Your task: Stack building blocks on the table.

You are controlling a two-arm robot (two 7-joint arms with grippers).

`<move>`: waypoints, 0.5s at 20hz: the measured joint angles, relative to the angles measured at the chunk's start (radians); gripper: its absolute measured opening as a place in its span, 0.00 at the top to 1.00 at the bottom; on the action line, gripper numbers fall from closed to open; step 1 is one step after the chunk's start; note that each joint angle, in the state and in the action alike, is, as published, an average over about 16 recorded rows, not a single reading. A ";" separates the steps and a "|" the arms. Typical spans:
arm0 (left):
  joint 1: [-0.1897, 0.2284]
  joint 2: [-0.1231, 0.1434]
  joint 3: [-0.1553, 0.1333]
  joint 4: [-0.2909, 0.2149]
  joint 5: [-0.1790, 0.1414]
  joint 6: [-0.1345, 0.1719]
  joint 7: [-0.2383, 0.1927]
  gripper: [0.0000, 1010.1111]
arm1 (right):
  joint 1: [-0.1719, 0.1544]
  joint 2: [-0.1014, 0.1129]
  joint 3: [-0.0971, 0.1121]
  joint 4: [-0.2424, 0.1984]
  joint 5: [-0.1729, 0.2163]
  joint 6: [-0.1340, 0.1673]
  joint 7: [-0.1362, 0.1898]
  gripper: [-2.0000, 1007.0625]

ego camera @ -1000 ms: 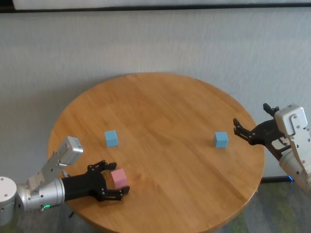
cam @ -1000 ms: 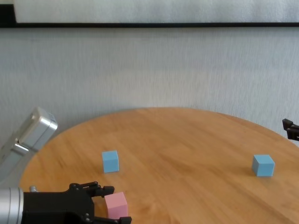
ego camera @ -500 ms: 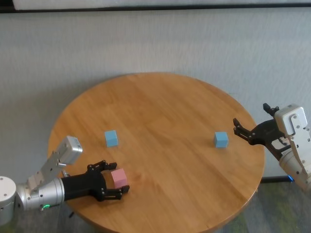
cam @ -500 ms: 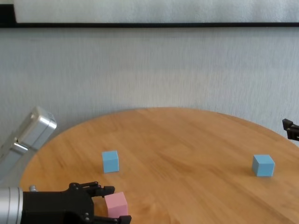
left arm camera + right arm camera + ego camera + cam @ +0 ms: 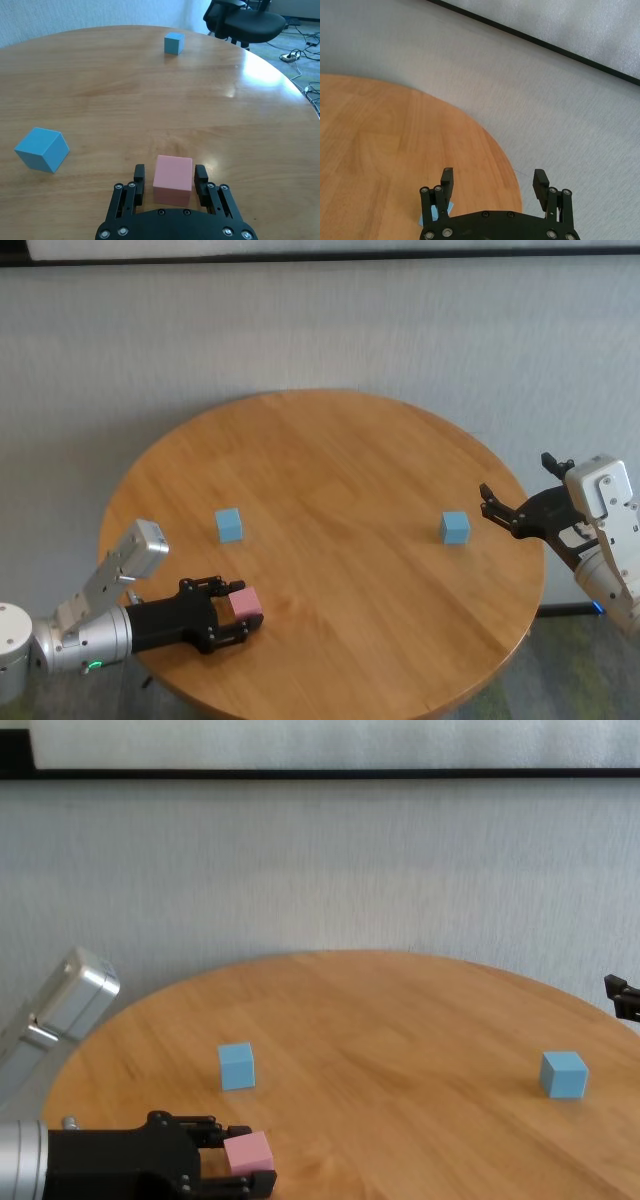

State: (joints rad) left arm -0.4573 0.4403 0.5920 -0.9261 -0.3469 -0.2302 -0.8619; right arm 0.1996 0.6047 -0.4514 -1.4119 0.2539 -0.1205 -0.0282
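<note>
The pink block (image 5: 247, 602) sits on the round wooden table (image 5: 340, 460) near its front left edge. My left gripper (image 5: 238, 611) is closing on it, with a finger on either side but not yet pressed against it in the left wrist view (image 5: 173, 179). One light blue block (image 5: 229, 525) lies just beyond it, and the other (image 5: 455, 528) lies at the right side. My right gripper (image 5: 518, 485) is open and empty at the table's right edge, beside that block.
A black office chair (image 5: 245, 20) and floor cables stand beyond the table's far side in the left wrist view. A grey wall lies behind the table. The table's middle (image 5: 400, 1020) is bare wood.
My left gripper's fingers are closing in from either side on the pink block. The right arm and both blue blocks have not moved.
</note>
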 joint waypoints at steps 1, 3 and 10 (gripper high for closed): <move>0.000 0.000 0.000 0.000 0.000 0.000 0.000 0.37 | 0.000 0.000 0.000 0.000 0.000 0.000 0.000 0.00; 0.000 0.000 0.000 0.000 0.000 0.000 0.000 0.42 | 0.000 0.000 0.000 0.000 0.000 0.000 0.000 0.00; -0.001 0.011 -0.003 -0.012 -0.001 0.001 -0.008 0.56 | 0.000 0.000 0.000 0.000 0.000 0.000 0.000 0.00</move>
State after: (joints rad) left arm -0.4582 0.4512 0.5892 -0.9386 -0.3483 -0.2294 -0.8704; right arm 0.1996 0.6047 -0.4514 -1.4119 0.2539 -0.1205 -0.0283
